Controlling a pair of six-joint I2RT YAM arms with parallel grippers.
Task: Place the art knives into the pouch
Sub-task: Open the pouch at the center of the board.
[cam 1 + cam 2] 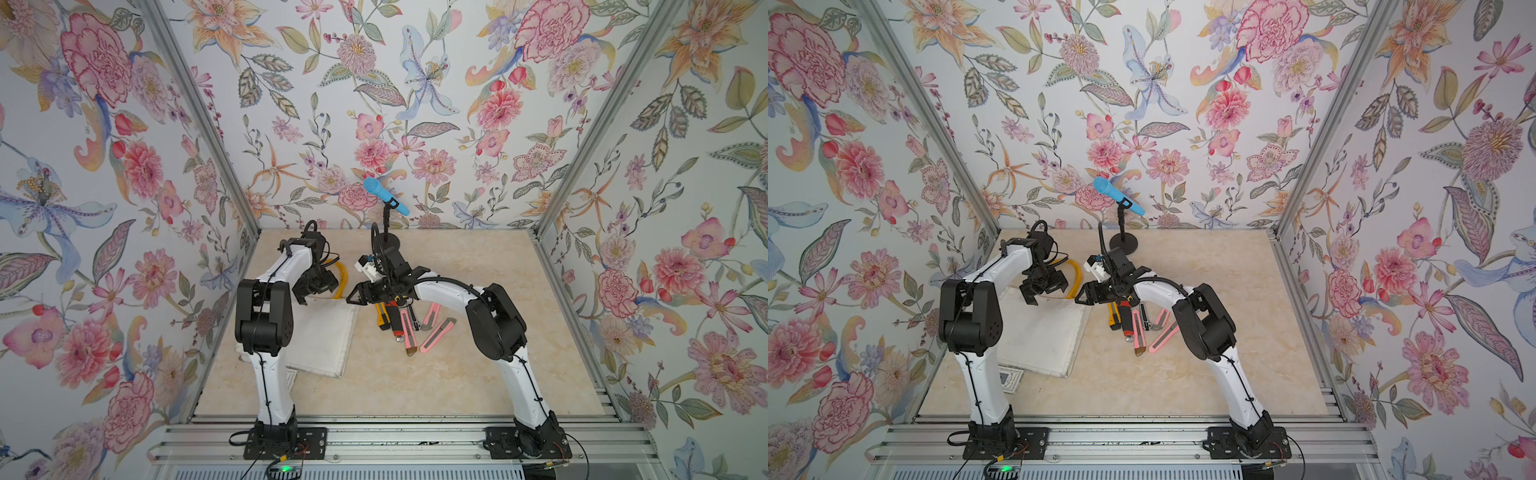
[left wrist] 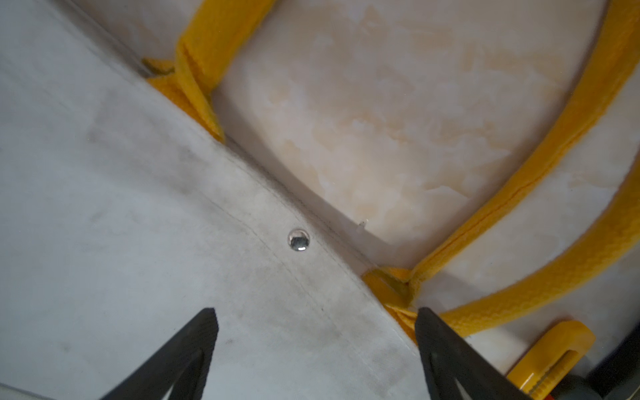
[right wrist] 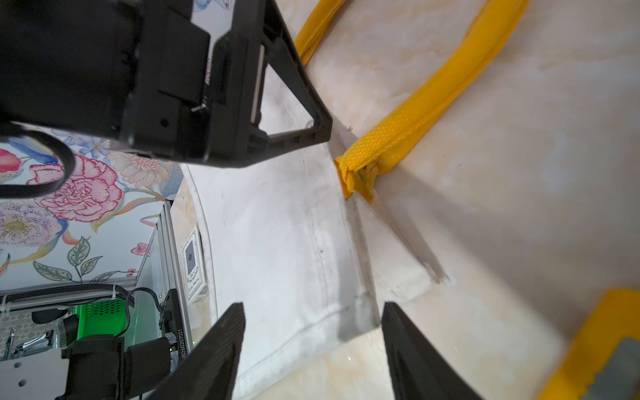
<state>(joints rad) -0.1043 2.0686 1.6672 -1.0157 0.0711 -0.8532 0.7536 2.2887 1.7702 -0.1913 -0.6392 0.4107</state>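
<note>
the pouch (image 1: 320, 345) lies flat on the counter (image 1: 415, 386), left of centre in both top views, off-white canvas side up, with its yellow handles (image 1: 341, 272) looping out toward the back wall. the knives (image 1: 405, 324) lie outside it in a loose heap just to its right, near the middle of the frame: a yellow knife (image 1: 381, 315), a dark one and several pink ones (image 1: 437, 334), fanned and overlapping, and i can't say which of them is the one wanted. the left hand (image 1: 319, 293) hangs over the pouch's far edge with its jaws spread wide and nothing between them; in its wrist view the hand (image 2: 315, 311) looks down at the hem, a small metal snap (image 2: 298, 239) and the handles' stitched ends (image 2: 391, 284). the right hand (image 1: 356, 296) sits between pouch and heap, close to the left one, its jaws apart and gripping nothing; in its wrist view the hand (image 3: 311, 306) has the pouch's far right corner (image 3: 360, 322) below the gap. a blue microphone (image 1: 385, 196) stands on a stand at the back of the counter, upper centre of the frame.
</note>
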